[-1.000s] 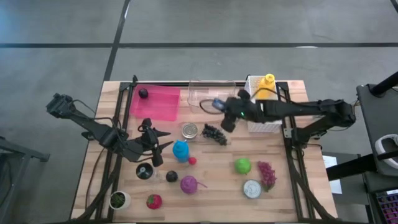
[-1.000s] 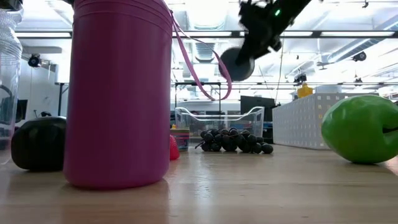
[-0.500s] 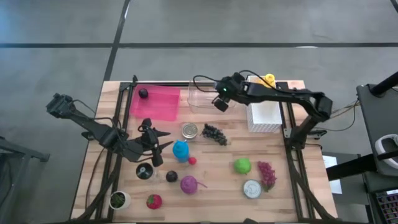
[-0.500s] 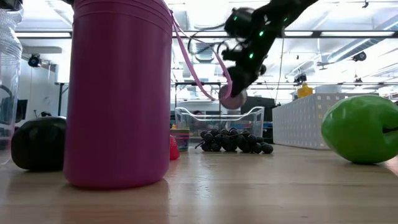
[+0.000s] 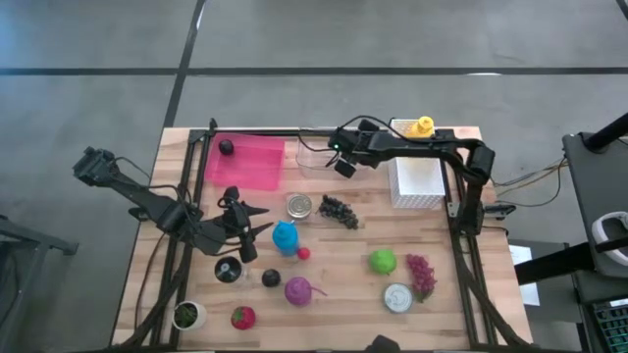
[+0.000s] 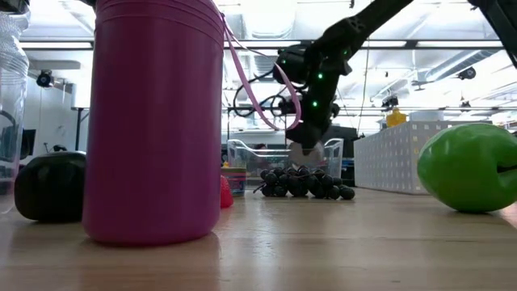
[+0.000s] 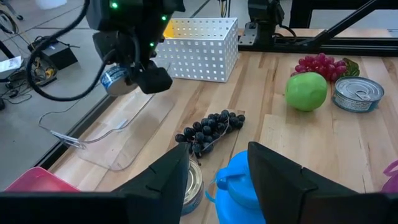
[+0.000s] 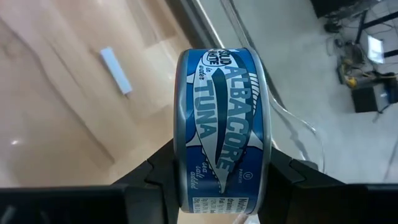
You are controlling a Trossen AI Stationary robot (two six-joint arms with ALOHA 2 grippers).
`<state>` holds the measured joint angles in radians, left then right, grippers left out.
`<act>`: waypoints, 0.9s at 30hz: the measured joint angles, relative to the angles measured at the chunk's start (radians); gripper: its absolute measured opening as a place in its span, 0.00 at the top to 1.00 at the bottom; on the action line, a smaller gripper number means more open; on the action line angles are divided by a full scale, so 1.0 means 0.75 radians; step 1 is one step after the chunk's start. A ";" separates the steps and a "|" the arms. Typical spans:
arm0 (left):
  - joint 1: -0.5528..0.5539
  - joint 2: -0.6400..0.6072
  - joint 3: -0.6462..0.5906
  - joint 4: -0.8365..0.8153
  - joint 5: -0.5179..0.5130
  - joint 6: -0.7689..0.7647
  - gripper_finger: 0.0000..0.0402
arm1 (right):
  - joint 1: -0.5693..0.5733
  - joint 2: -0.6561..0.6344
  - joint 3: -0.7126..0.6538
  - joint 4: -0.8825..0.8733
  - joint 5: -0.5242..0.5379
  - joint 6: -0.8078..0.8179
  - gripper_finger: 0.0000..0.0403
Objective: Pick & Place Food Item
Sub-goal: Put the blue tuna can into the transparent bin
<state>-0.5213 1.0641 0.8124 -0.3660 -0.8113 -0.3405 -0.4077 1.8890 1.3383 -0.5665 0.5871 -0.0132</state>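
- Desk [image 5: 334, 255]: light wood planks, black frame rails along both sides; grey floor w/ dark seam lines around it.
- Low view looks across into a big workshop room: bright ceiling lights, monitors, cables in the back.
- On desk: pink tray [image 5: 245, 162] at back left w/ a small dark item on it, clear bin [image 5: 312, 147] at back centre, white perforated basket [image 5: 417, 176] at back right w/ a yellow item [image 5: 423, 126] at its far end.
- Mid desk: closed tin [image 5: 299, 206], black grapes [image 5: 339, 211], blue cup [image 5: 285, 236], green apple [image 5: 383, 261], red grapes [image 5: 421, 275], 2nd tin [image 5: 397, 297], purple cup [image 5: 297, 290], strawberry [image 5: 242, 317].
- Right gripper [image 5: 343, 165] hangs over the clear bin, fingers pinching the tuna can [image 8: 222, 127] on its 2 flat ends.
- Can held on edge: round axis runs finger to finger, roughly level; blue "Albacore Tuna" label band faces the wrist cam. Can is off the desk, partly in the bin per low view [image 6: 304, 153].
- Left gripper [image 5: 245, 230] waits mid-left, just beside the blue cup, fingers part-spread, holding nothing.
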 joint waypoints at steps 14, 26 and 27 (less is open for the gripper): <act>0.000 0.000 0.000 0.002 0.000 0.000 0.58 | 0.005 0.006 -0.027 -0.010 0.022 -0.025 0.61; 0.000 0.000 0.000 0.002 0.000 0.000 0.58 | 0.027 0.020 -0.031 -0.037 0.022 -0.022 0.53; 0.000 0.000 0.000 0.002 0.000 0.000 0.58 | 0.029 0.021 -0.031 -0.037 0.023 -0.022 0.52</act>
<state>-0.5213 1.0641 0.8124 -0.3645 -0.8116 -0.3405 -0.3856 1.9046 1.3148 -0.5946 0.6040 -0.0299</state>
